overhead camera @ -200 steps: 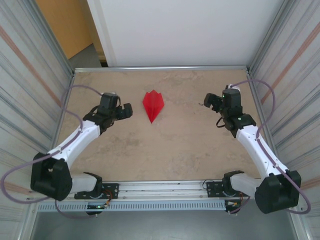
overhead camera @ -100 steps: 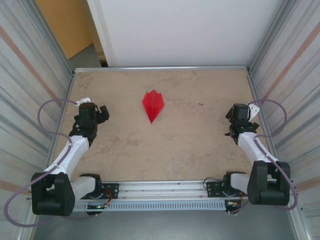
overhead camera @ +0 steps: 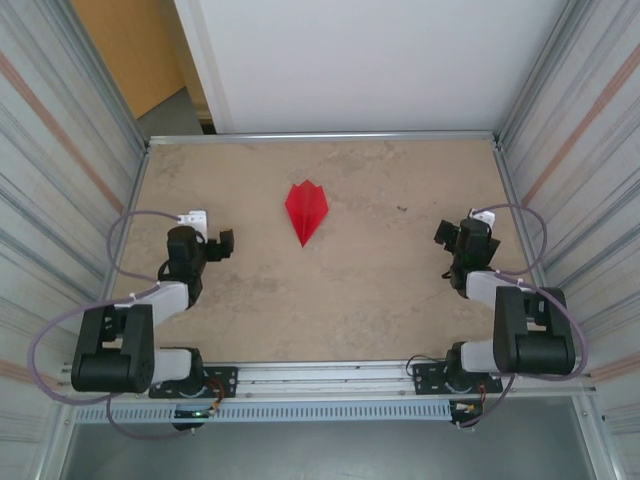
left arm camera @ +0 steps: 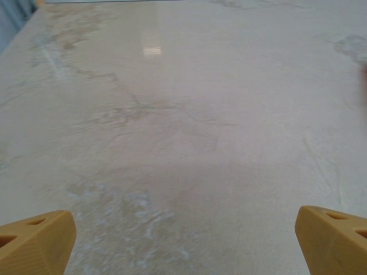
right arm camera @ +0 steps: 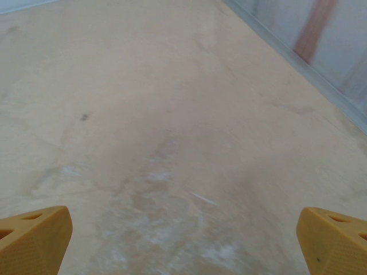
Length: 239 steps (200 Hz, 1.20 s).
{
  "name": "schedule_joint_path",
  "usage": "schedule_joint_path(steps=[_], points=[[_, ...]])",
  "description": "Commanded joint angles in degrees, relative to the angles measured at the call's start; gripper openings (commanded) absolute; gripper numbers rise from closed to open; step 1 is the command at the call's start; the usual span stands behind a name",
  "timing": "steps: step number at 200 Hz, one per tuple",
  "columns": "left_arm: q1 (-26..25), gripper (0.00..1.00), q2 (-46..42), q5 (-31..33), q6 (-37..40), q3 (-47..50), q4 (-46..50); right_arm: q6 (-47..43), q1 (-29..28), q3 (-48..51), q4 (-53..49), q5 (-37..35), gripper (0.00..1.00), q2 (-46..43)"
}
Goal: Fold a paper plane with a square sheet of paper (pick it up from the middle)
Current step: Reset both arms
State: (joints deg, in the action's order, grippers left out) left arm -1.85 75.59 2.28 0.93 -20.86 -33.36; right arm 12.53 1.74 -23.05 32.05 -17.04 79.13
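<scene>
**Two grippers empty, plane folded and lying flat**

Task status: the red paper plane [overhead camera: 305, 211] lies on the table [overhead camera: 380, 300] as a finished-looking dart, with layered wings and a sharp nose. No flat square sheet is in sight, so I judge the folding to be done or all but done. Crease quality cannot be checked from the overhead view because the plane is too small there. At most a final press or tidy-up may be left, and nothing in view calls for one.

Location: the plane sits in the far half of the table, a little left of the midline. It is well apart from both arms and touches nothing but the surface.

Orientation: the long axis runs from the far edge toward the near edge, close to square with both. The narrow pointed nose faces the near edge, where the arm bases are. The broader end, with a small peak, faces the far edge.

Left gripper [overhead camera: 220, 243]: near the left edge, jaws spread wide, nothing between them. In the wrist view, left gripper [left arm camera: 183, 238] shows only bare marbled table between its orange fingertips [left arm camera: 37, 240].

Right gripper [overhead camera: 447, 235]: near the right edge, likewise wide open and empty. Its wrist view shows right gripper [right arm camera: 183, 238] over bare table.
</scene>
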Motion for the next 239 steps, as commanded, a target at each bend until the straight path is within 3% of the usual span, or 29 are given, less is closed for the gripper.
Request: schedule_joint_path(steps=[1, 54, 94, 239], points=[[1.55, 0.99, 2.94, -6.23, 2.82, 0.47, -11.01, -4.18, -0.72, 1.68, 12.09, 4.19, 0.99, 3.25], [2.62, 0.99, 11.12, -8.23, 2.06, -0.77, -16.20, -5.99, -0.86, 0.96, 15.90, 8.75, 0.99, 8.96], [0.56, 0.99, 11.44, -2.75, 2.98, -3.13, -11.65, -5.86, -0.73, 0.44, 15.24, 8.60, 0.99, 9.19], [0.48, 0.99, 11.42, -5.10, 3.99, -3.36, -10.92, -5.94, -0.71, 0.39, 15.14, 8.61, 0.99, 9.03]])
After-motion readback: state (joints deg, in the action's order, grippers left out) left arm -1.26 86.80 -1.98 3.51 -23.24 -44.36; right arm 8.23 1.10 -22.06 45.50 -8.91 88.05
